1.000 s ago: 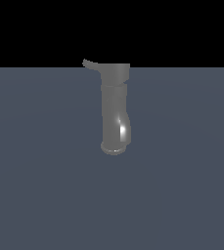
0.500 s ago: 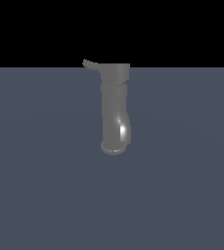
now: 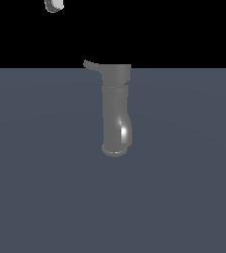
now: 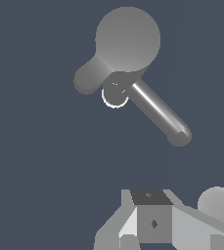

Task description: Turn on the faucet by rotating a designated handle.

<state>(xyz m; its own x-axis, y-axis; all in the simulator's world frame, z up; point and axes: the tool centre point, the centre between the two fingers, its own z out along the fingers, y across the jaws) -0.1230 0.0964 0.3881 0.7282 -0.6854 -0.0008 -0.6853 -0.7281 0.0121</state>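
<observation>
White and only partly in frame, the gripper [image 3: 54, 5] shows as a small rounded tip at the top edge of the exterior view, against the black background. In the wrist view its grey and white housing [image 4: 152, 222] fills the lower edge, but the fingertips are cut off there, so I cannot tell whether the jaws are spread or pressed together. Nothing is held between them that can be seen.

Well below the gripper, and toward the exterior view's right of it, stands the faucet [image 3: 116, 111], a grey metal cylinder upright on the dark blue-grey floor [image 3: 35, 188]. It has a glossy curved section low down and a flared round rim at its base. The handle [image 3: 91, 65], a thin curved lever, projects from the faucet's wider top end toward the exterior view's left, the side the gripper is on. Gripper and handle are apart, not touching.

Seen by the wrist camera, the faucet appears from above as a round cap [image 4: 127, 39].
</observation>
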